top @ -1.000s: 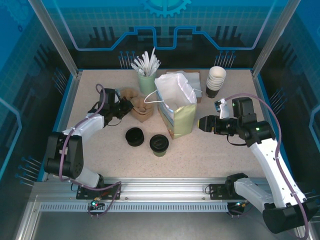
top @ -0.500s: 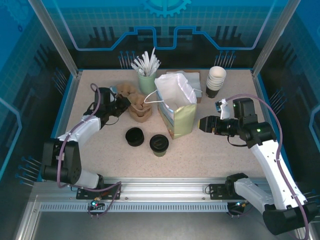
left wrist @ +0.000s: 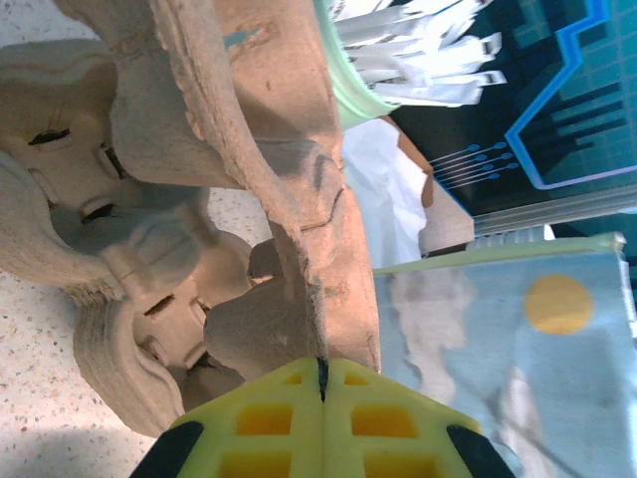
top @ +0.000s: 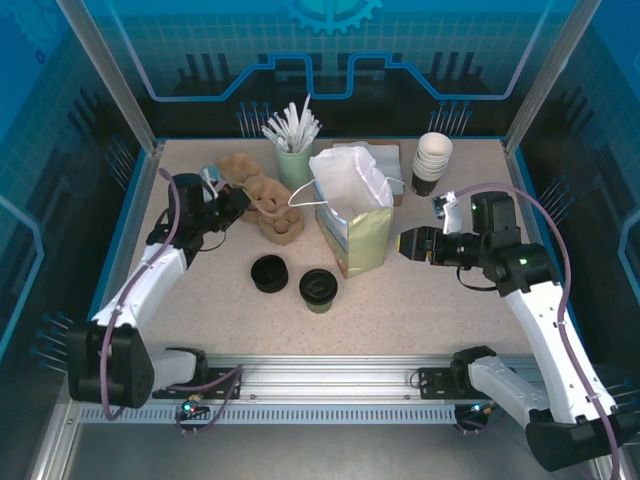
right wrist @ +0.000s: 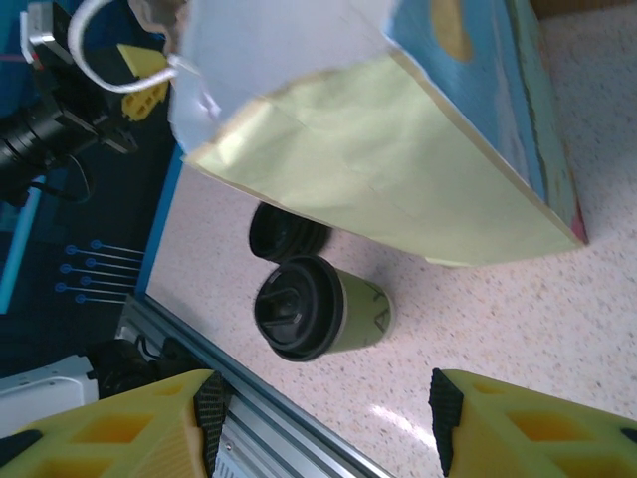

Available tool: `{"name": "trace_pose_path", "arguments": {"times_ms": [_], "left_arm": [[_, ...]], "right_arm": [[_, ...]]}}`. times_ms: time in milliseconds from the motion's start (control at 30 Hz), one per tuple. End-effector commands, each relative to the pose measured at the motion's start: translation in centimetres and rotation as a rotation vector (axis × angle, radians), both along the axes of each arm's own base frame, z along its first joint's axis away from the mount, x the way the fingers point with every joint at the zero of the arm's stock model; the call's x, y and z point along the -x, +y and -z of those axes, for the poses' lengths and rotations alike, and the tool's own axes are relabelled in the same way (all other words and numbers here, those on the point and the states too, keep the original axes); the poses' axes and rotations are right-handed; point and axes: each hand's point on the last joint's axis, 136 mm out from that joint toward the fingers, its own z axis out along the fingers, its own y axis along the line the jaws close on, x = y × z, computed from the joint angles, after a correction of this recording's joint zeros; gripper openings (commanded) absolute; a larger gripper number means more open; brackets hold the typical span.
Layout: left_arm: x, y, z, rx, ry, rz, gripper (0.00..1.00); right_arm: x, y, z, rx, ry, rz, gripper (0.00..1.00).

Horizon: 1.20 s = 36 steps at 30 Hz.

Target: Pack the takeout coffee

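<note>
Seen from above, an open paper bag [top: 352, 215] with white handles stands upright at the middle of a speckled beige desk [top: 420, 310], its mouth up, likely so a cup can go straight down into it. The takeout coffee [top: 318, 289], a pale green cup with a black lid, stands upright on the desk at 6 o'clock from the bag, close by but not touching, and nothing holds it. In the right wrist view the coffee [right wrist: 318, 307] lies between your spread fingers and well ahead of them. A squat black round piece [top: 269, 272] sits just beside it at 9 o'clock. Your right fingers [top: 408, 244] hover at 3 o'clock from the bag, about half open and empty, pointed at its side, perhaps to steady it. Your left fingers [left wrist: 299, 408] are pressed fully together on the rim of a brown pulp cup carrier [left wrist: 299, 199], at 9 o'clock from the bag. More carriers [left wrist: 119, 259] are nested beneath, so this looks like peeling one off the stack. A green cup of white stirrers [top: 293, 150] stands at 11 o'clock and a stack of lidless cups [top: 432, 162] at 1 o'clock. Blue panels [top: 330, 60] printed with circuit lines wall the desk in, and an aluminium rail [top: 330, 375] runs along its near edge.
</note>
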Motion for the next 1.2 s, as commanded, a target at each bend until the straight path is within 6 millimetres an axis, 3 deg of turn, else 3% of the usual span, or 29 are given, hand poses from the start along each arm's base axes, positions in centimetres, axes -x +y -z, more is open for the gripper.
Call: {"name": "trace_pose_path", "arguments": {"times_ms": [0, 233, 400, 533, 800, 1167], "left_arm": [[1.9, 0.0, -5.1, -0.027, -0.102, 0.040, 0.00], [6.5, -0.6, -13.1, -0.068, -0.273, 0.111, 0.00], [9.8, -3.2, -18.5, -0.024, -0.405, 0.271, 0.00], [12.3, -5.8, -21.5, -0.005, -0.487, 0.406, 0.00], [15.2, -10.1, -23.8, 0.069, -0.594, 0.625, 0.00], [15.9, -13.1, -23.7, 0.121, -0.631, 0.757, 0.00]], "right_arm": [[-0.2, 0.5, -4.0, -0.057, -0.113, -0.036, 0.59], [-0.8, 1.7, -9.7, -0.124, -0.258, -0.114, 0.59], [-1.1, 3.2, -13.4, -0.199, -0.342, -0.213, 0.59], [-1.1, 4.4, -15.6, -0.237, -0.385, -0.289, 0.60], [0.6, 7.3, -18.2, -0.284, -0.446, -0.463, 0.61], [2.0, 9.0, -18.0, -0.289, -0.436, -0.566, 0.60]]}}
